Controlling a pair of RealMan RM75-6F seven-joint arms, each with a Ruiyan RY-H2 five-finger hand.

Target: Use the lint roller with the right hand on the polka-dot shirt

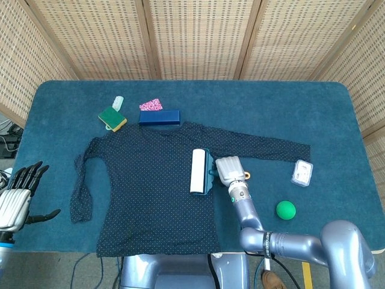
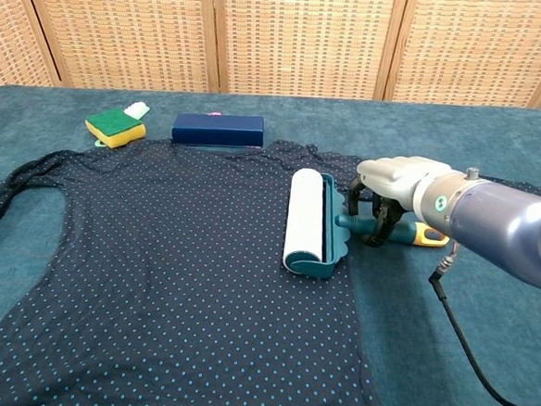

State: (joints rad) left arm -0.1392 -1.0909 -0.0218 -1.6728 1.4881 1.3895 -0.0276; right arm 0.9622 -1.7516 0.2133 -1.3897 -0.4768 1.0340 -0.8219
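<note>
The dark polka-dot shirt [image 1: 144,180] [image 2: 154,278] lies spread flat on the blue table. At the shirt's right edge rests the lint roller [image 1: 198,171] [image 2: 306,222], a white roll in a teal frame with its teal handle pointing right to a yellow end [image 2: 429,236]. My right hand [image 1: 227,168] [image 2: 393,179] sits over the handle just beside the frame, its fingers curled down around the handle. At the table's left edge, away from the shirt, my left hand [image 1: 18,192] hangs with its fingers spread and holds nothing.
Behind the shirt are a green-and-yellow sponge [image 1: 112,118] [image 2: 115,126], a navy box [image 1: 159,117] [image 2: 217,129] and a pink cloth scrap [image 1: 150,105]. To the right lie a green ball [image 1: 286,209] and a small clear box [image 1: 301,173].
</note>
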